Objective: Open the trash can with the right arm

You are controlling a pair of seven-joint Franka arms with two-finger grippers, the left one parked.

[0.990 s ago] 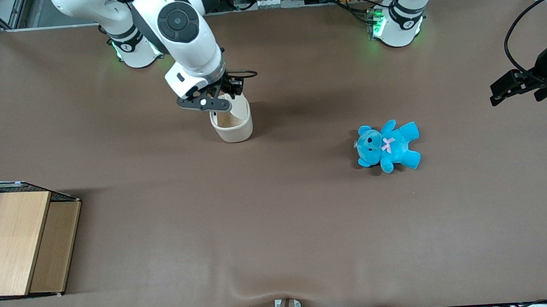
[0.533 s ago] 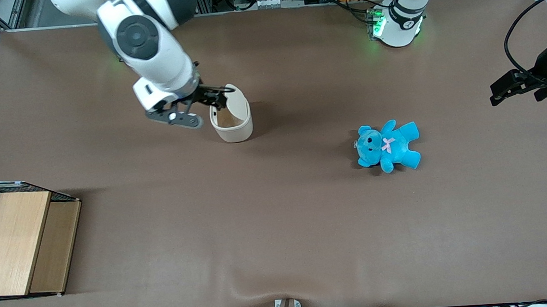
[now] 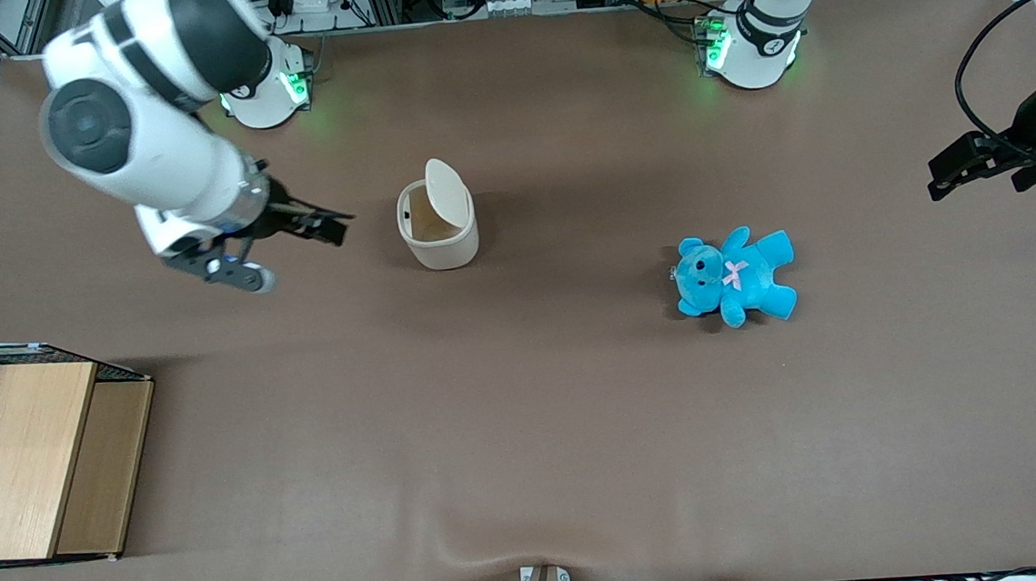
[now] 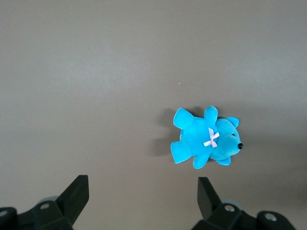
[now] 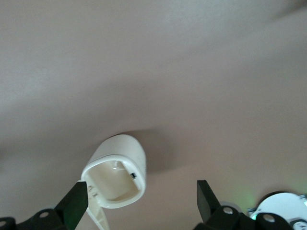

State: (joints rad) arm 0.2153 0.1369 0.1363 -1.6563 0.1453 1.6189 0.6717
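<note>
The cream-white trash can (image 3: 442, 241) stands on the brown table, its flip lid (image 3: 445, 186) raised upright and the tan inside showing. My right arm's gripper (image 3: 333, 228) hovers beside the can, toward the working arm's end of the table, apart from it. In the right wrist view the open-mouthed trash can (image 5: 125, 155) shows between my gripper's (image 5: 140, 201) two dark fingers. The fingers are spread wide with nothing held between them. The lid (image 5: 98, 215) stands up from the rim.
A blue teddy (image 3: 734, 275) lies toward the parked arm's end, also in the left wrist view (image 4: 206, 141). A wooden box with wire mesh (image 3: 37, 452) sits nearer the front camera at the working arm's end. The arm's base (image 3: 263, 94) stands at the table's back edge.
My gripper has drawn away from the trash can's lid, sideways toward the working arm's end. The lid stays raised and the can has not shifted.
</note>
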